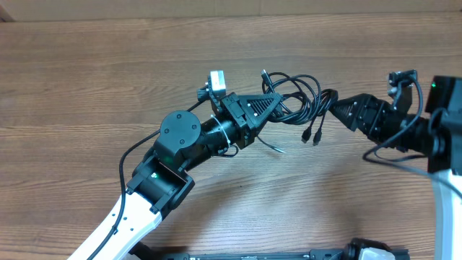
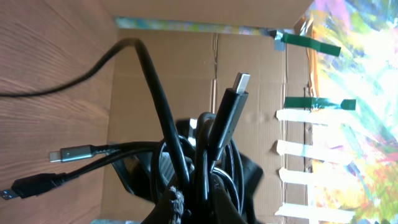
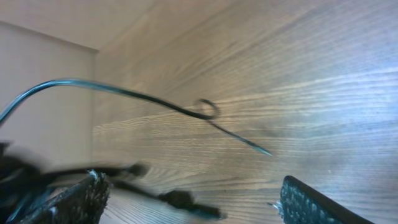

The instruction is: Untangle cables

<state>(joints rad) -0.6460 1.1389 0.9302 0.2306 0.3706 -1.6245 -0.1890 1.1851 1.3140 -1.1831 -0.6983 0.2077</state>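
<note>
The cables (image 1: 302, 101) lay bunched toward 2 o'clock from the centre of the table (image 1: 108, 72), with the left gripper (image 1: 280, 101) clamped on the tangle from its 9 o'clock side, while the right gripper (image 1: 330, 101), at 3 o'clock, had its fingers (image 3: 81, 199) spread wide, clasping nothing.

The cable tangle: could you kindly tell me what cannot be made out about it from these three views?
- Overhead: how the cables cross is too small to trace; the left end effector covers one side of the bunch.
- Left wrist: cables crowd the lens, so whether it is shut cannot be told; the bottom edge cuts them off.
- Right wrist: plug ends beside the open right end effector are blurred.
</note>
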